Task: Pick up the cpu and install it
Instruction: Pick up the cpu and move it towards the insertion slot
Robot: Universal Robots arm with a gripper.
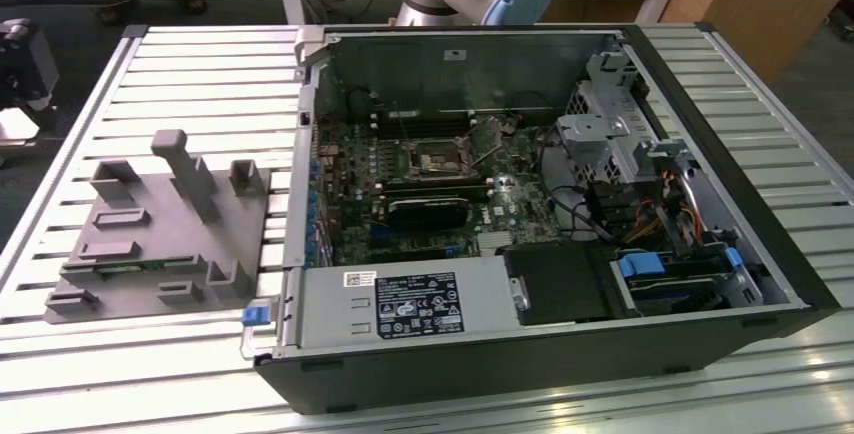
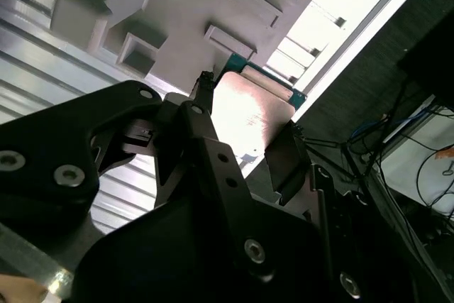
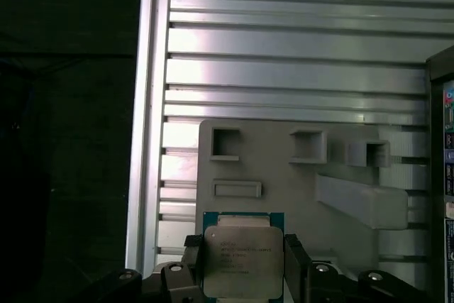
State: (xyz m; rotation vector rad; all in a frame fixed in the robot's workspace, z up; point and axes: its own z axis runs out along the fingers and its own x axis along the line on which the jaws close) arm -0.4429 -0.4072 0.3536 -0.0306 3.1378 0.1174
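The square silver-grey metal-topped cpu (image 3: 241, 260) looks smooth and shiny. The ribbed metal worktop (image 3: 284, 76) gleams; the grey plastic holder block (image 3: 277, 175) is matt.

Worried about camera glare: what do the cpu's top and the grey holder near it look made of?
The cpu: metal top, silver-grey satin, with bright glare in the second wrist view. The grey holder: likely matte plastic, uniformly dull, no highlights.

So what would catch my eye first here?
Probably the open computer case lying on the slatted table, its green board bared, in the exterior view. Then the cpu, a silver square pinched in the black gripper over a grey tray, in the first wrist view.
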